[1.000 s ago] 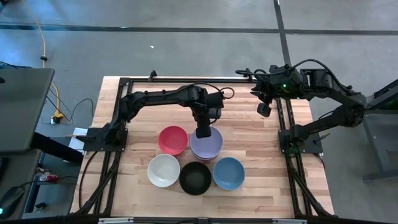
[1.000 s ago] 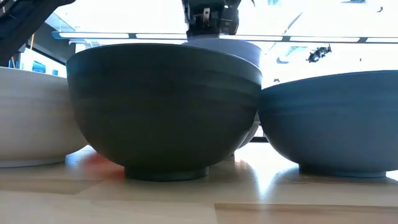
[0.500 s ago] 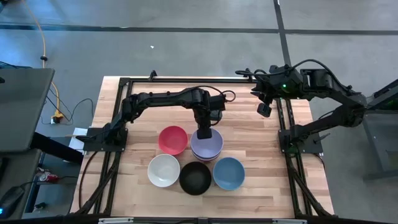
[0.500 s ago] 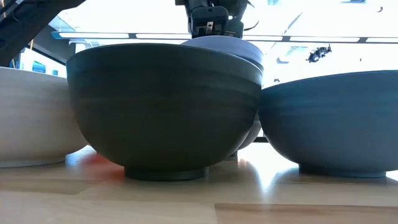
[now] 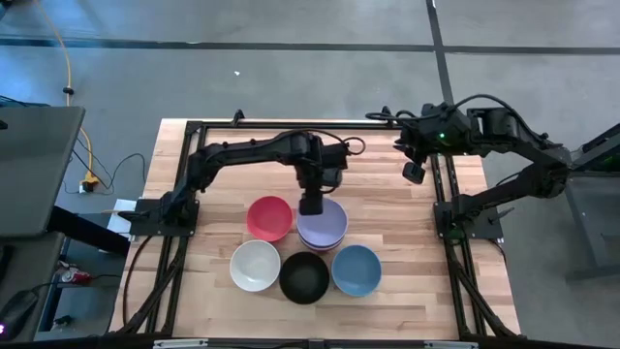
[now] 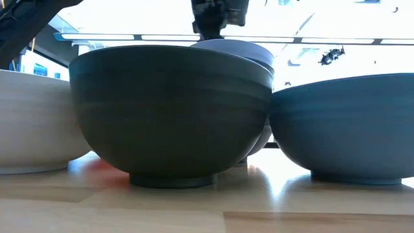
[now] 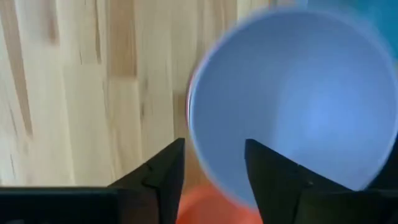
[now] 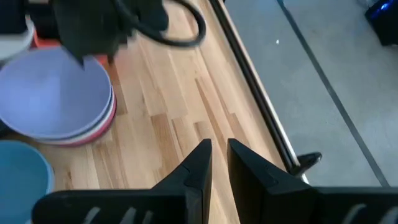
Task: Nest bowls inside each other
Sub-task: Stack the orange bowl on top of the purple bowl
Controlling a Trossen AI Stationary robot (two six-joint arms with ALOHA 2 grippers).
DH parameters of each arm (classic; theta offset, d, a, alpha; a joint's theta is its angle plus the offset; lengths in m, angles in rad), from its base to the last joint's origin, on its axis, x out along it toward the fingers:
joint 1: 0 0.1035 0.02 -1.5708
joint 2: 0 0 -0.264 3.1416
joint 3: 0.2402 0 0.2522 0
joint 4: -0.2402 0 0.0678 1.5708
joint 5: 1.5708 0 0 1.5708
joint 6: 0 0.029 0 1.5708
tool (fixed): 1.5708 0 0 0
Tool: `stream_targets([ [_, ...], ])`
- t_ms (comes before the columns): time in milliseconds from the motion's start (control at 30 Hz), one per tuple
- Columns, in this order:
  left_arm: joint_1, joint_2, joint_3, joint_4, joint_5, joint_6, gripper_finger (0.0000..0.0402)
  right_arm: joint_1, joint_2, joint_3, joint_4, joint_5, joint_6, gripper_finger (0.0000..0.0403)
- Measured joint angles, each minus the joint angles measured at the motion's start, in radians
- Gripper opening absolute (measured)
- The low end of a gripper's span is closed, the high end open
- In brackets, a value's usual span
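Observation:
A lavender bowl (image 5: 326, 226) (image 7: 298, 106) sits nested on top of a stack, with a red rim (image 8: 107, 124) showing beneath it. My left gripper (image 5: 312, 204) (image 7: 214, 165) hovers open just above the bowl's far-left rim; in the left wrist view one finger stands on each side of the rim, touching nothing. A magenta-red bowl (image 5: 269, 218) stands to the left of the stack. White (image 5: 255, 265), black (image 5: 304, 277) and blue (image 5: 356, 269) bowls form the near row. My right gripper (image 5: 414, 173) (image 8: 219, 155) waits at the far right with a narrow gap between its fingers.
The bowls stand close together on the wooden table (image 5: 387, 204), with bare wood to their right and toward the far edge. Black frame rails (image 5: 441, 208) run along both sides. In the low view the black bowl (image 6: 168, 110) hides most of the stack.
My left gripper set the lavender bowl down into the stack, then let go of its rim and rose a little toward the far edge. The bowl stays nested where it was set.

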Motion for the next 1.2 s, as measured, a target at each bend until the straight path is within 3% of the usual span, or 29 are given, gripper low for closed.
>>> stream_targets([
  [233, -0.022, -0.079, -0.077, -0.124, -0.008, 0.018, 0.0168, 0.0, 0.0, 0.0, -0.053, 0.0, 0.025, 0.0042],
  [433, -0.038, -0.213, -0.277, -0.075, -0.046, 0.015, 0.0159, 0.0, 0.0, 0.0, -0.053, 0.0, 0.019, 0.0042],
  [933, 0.05, -0.797, -1.13, 0.653, -0.083, -0.144, 0.0159, 0.0, 0.0, 0.0, 0.038, -0.028, -0.036, 0.0042],
  [1200, 0.11, -0.961, -1.431, 0.864, -0.083, -0.256, 0.0159, 0.0, 0.0, 0.0, 0.061, -0.03, -0.045, 0.0042],
])
